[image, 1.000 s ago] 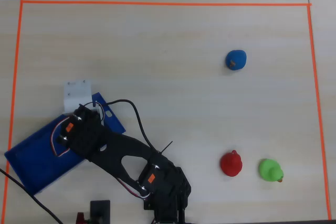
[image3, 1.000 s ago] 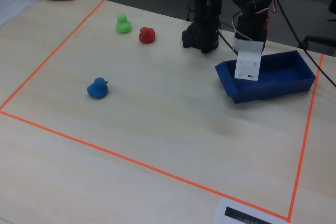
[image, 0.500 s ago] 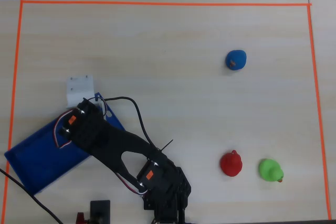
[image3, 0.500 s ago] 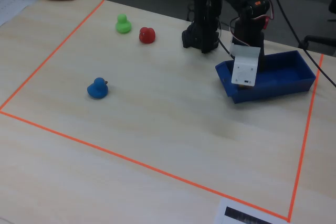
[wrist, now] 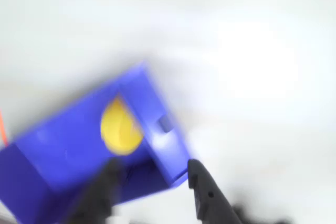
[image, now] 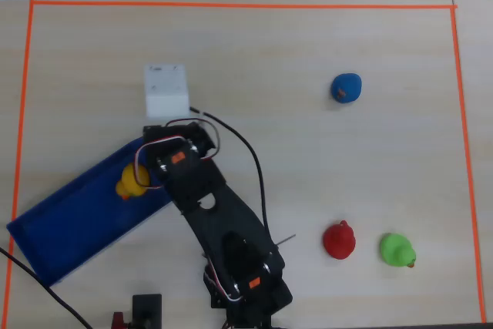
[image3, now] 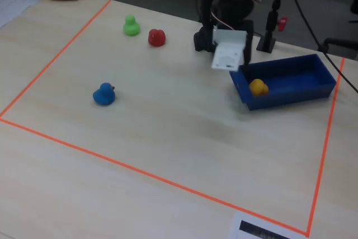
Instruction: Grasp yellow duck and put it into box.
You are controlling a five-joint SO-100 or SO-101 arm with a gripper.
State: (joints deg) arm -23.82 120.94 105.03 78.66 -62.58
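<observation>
The yellow duck (image: 129,182) lies inside the box (image: 69,233), near its upper-right end in the overhead view, beside the wall closest to the arm. Which way the duck faces cannot be told; in the fixed view it (image3: 258,87) shows as a rounded lump with no clear long axis. The box is long and narrow, its long axis running diagonally from lower left to upper right in the overhead view.

The gripper (wrist: 152,182) hangs above the table just off the box's near corner, clear of the duck. In the wrist view, badly blurred, two dark fingers (wrist: 202,192) stand apart with nothing between them, the duck (wrist: 121,128) above them in the frame. In the fixed view the white gripper (image3: 228,55) sits above and left of the box (image3: 313,76).

Three other ducks, one of each colour, stand well away from the gripper: blue (image: 346,88), red (image: 339,240) and green (image: 397,250), the red and green near each other. None lies between gripper and box. Orange tape (image: 231,5) frames the table (image: 254,59). One box, one yellow duck.
</observation>
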